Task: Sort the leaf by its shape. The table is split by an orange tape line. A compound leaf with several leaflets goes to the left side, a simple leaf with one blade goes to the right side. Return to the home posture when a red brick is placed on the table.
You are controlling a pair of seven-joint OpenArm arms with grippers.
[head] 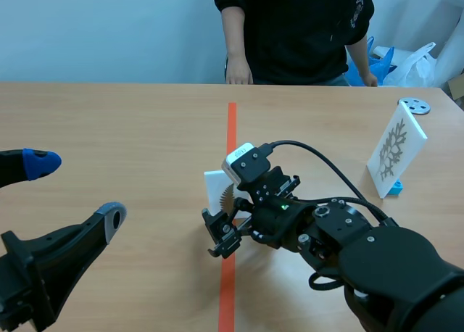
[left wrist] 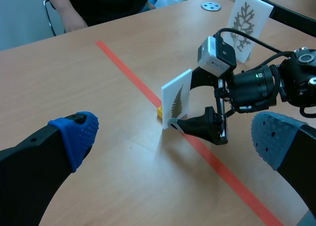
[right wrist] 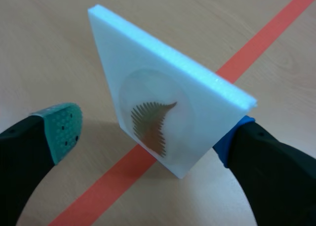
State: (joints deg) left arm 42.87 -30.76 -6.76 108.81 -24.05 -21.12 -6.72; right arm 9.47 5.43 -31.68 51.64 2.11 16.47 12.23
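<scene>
**First voice:** How far along do we find the sorting?

**Second voice:** Barely begun, we judge. A white foam card printed with a brown fern-like leaf (right wrist: 163, 102) stands upright on a small yellow block (left wrist: 160, 112). It sits right on the orange tape line (head: 230, 129), so on neither side yet. Its many leaflets read to us as compound, which would send it left.

**First voice:** And the grippers?

**Second voice:** The right gripper (right wrist: 148, 136) brackets the card with its jaws spread. The blue pad looks to touch the back edge and the green pad stands clear of the face, so nothing is clamped. The left gripper (head: 76, 189) hangs released over the left half of the pale wooden table (head: 109, 129), holding nothing.

**First voice:** What do we count?

**Second voice:** Two cards: a second white foam card with a branching leaf (head: 395, 149) stands on a blue block (head: 394, 189) on the right side, well apart. We also count one grey perforated disc (head: 414, 106) and one person (head: 297, 27) seated across. We see no red brick
</scene>
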